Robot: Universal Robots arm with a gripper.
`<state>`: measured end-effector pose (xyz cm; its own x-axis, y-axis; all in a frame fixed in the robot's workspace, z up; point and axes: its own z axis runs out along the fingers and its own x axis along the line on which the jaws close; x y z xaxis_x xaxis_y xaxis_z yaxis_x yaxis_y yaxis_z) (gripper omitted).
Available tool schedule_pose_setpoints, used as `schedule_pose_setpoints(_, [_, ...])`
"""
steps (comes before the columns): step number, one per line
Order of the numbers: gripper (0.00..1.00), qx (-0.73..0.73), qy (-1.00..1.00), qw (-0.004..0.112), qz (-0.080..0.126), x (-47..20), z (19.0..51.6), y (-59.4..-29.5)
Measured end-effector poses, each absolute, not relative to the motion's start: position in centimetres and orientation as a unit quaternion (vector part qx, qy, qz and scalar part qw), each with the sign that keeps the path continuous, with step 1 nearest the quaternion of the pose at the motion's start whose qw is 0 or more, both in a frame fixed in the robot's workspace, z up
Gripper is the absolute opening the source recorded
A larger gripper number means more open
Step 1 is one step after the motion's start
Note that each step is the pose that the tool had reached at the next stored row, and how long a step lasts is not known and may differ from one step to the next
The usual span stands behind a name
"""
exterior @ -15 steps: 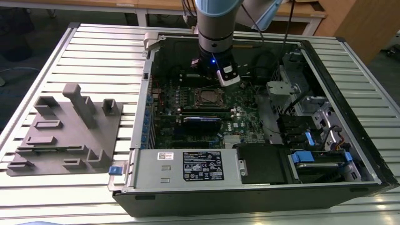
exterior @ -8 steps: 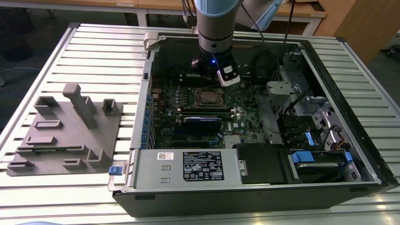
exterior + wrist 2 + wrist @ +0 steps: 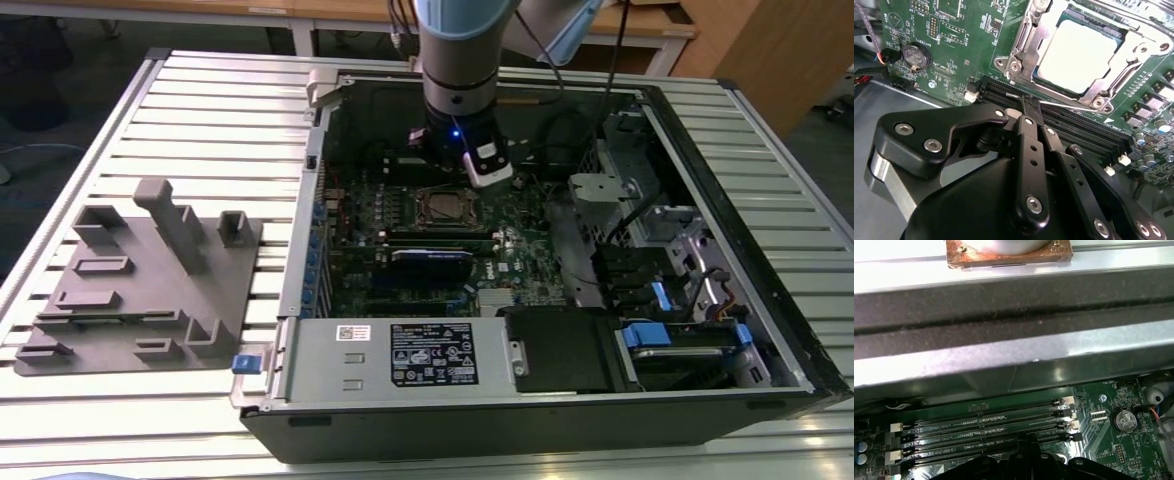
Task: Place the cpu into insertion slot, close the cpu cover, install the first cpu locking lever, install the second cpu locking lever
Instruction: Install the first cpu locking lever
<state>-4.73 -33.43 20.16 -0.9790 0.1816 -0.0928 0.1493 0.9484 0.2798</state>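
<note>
In the second wrist view the cpu [image 3: 1079, 50] lies flat in the insertion slot [image 3: 447, 207], its pale metal top showing through the cut-out of the cpu cover [image 3: 1024, 42], which is down over it. A thin silver locking lever [image 3: 1069, 106] runs along the socket's edge beside the black memory slots [image 3: 1079, 132]. My gripper [image 3: 1026, 102] has its black fingers [image 3: 1030, 150] drawn together, and their tips touch that lever wire. In the exterior view the arm [image 3: 461, 100] stands over the green motherboard [image 3: 521, 235], just behind the socket.
The open computer case [image 3: 534, 390] lies on a slatted table [image 3: 200, 120], with a grey fixture block [image 3: 147, 280] at the exterior view's left. A coin battery [image 3: 916, 55] and the case wall [image 3: 1014, 305] are close by. Drive bays and cables [image 3: 667, 290] fill the exterior view's right.
</note>
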Motion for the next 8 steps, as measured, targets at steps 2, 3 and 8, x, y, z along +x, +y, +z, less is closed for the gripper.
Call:
schedule_pose_setpoints(2, [0.11, 0.084, 0.985, 0.06, 0.137, -4.79, 20.13, -33.43])
schedule_pose_setpoints(3, [0.11, 0.084, 0.985, 0.06, 0.137, -4.83, 20.13, -33.43])
schedule_pose_setpoints(8, [0.11, 0.084, 0.985, 0.06, 0.137, -4.96, 20.13, -33.43])
